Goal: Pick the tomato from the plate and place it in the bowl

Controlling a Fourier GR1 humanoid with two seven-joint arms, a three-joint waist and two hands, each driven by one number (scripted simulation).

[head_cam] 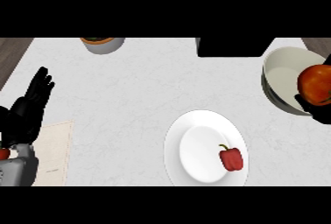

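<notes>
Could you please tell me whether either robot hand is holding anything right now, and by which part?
The right robot hand holds the tomato from underneath, over the bowl; the left robot hand holds nothing.

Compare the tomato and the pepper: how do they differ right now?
The tomato is round and orange-red; the pepper is darker red, elongated, with a green stem. The tomato looks larger than the pepper. The tomato is held in the right hand over the bowl; the pepper lies untouched on the plate. The tomato is cut off by the view's right edge; the pepper shows whole. Both are reddish produce.
</notes>
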